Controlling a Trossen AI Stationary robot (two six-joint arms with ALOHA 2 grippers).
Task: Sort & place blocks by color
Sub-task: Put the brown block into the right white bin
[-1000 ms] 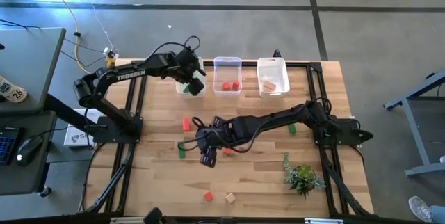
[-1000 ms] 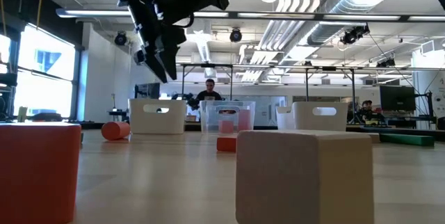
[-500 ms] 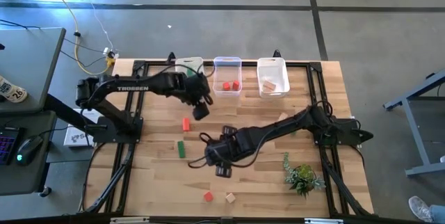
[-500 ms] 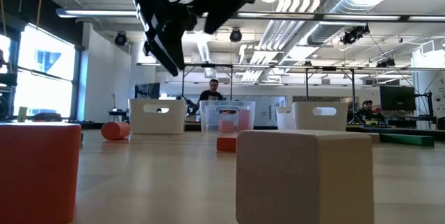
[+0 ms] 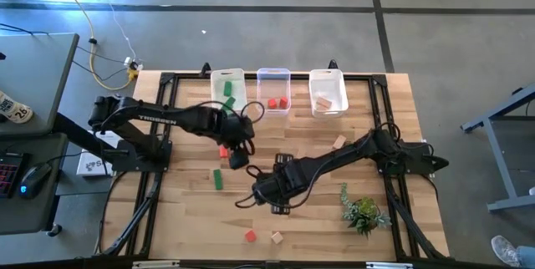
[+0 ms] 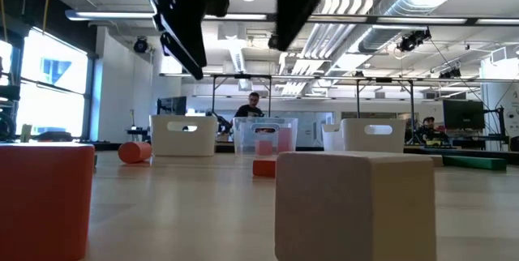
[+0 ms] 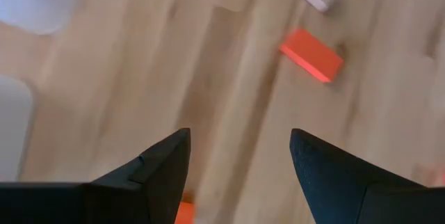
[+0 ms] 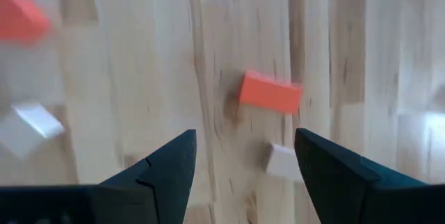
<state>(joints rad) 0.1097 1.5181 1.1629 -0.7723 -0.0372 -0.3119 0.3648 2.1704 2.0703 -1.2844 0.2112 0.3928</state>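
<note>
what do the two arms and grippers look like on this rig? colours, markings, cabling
Both arms are dark, near black, built of jointed segments. The left arm carries white lettering along its link; black cable loops run beside the left gripper and near the right gripper. The right arm shows no legible marking. In the wrist views each gripper's fingers are plain, dark, tapering wedges.

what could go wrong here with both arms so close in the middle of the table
The left gripper and right gripper, both open and empty, hang near each other mid-table, so the arms might collide while reaching. The red block sits partly hidden under the left arm, so a descent there may knock it instead of gripping it.
</note>
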